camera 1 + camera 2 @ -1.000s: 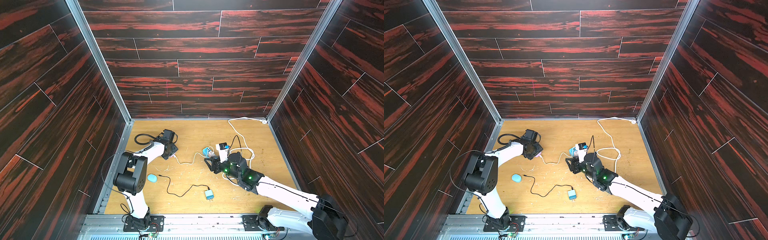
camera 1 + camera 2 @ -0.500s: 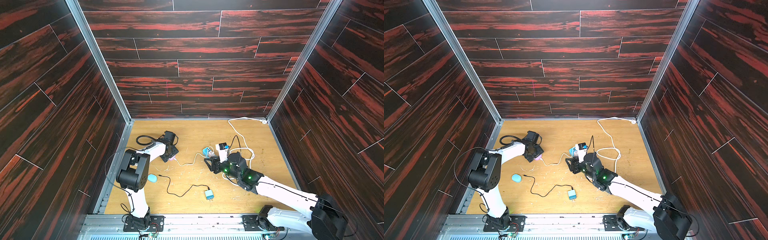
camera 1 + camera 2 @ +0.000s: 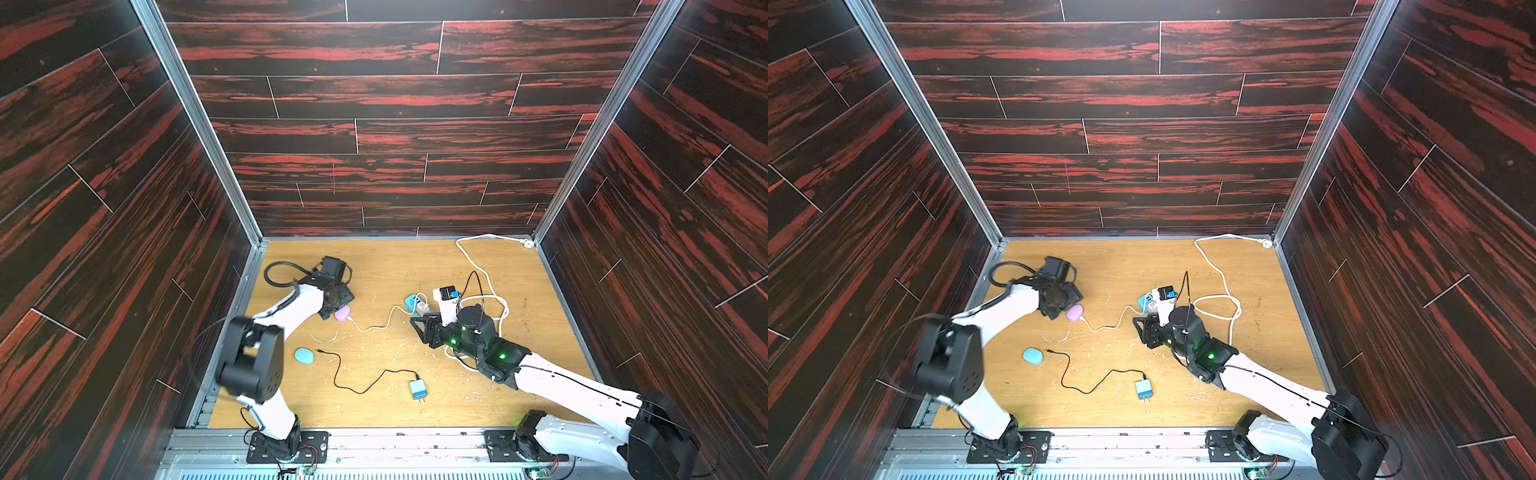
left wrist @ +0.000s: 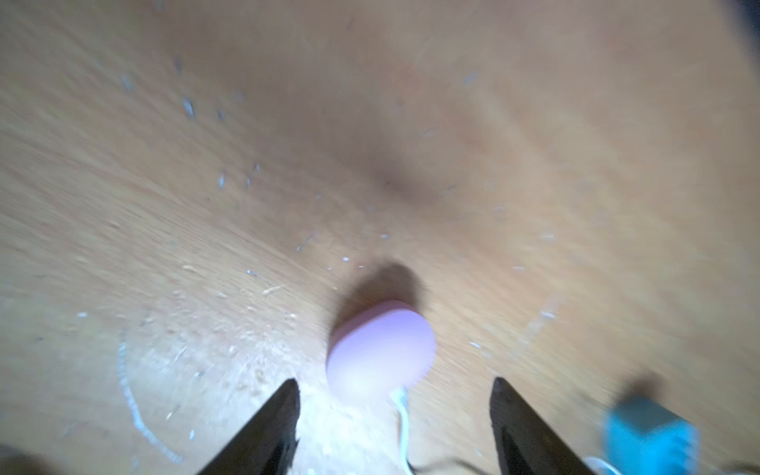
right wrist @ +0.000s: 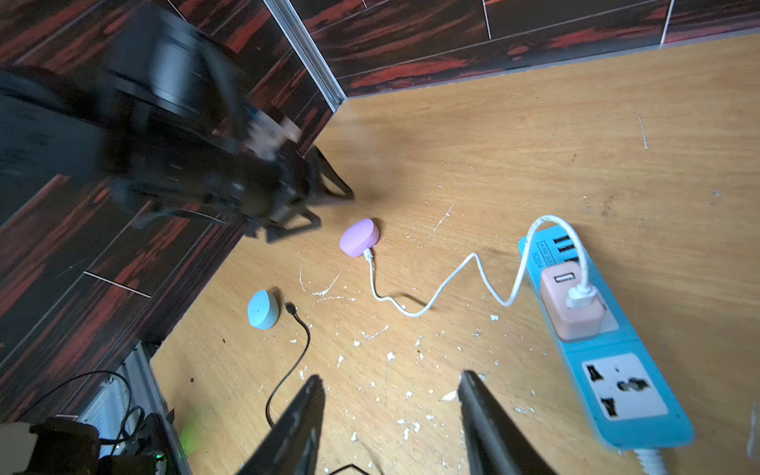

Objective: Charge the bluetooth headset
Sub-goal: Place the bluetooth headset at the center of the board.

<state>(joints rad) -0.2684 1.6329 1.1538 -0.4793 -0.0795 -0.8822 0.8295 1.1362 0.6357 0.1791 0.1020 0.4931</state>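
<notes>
Wooden floor (image 5: 534, 144) bears purple headset case (image 5: 358, 237), blue case (image 5: 263, 309), black cable (image 5: 307, 335).

Dark wooden wall panels with red streaks (image 3: 374, 104) close me in on three sides, joined by grey aluminium corner posts (image 3: 195, 116). Under me lies a light-brown wooden board (image 3: 395, 257), strewn with small white chips (image 5: 390, 355); a grey metal rail (image 3: 415, 440) runs along its near edge.
</notes>
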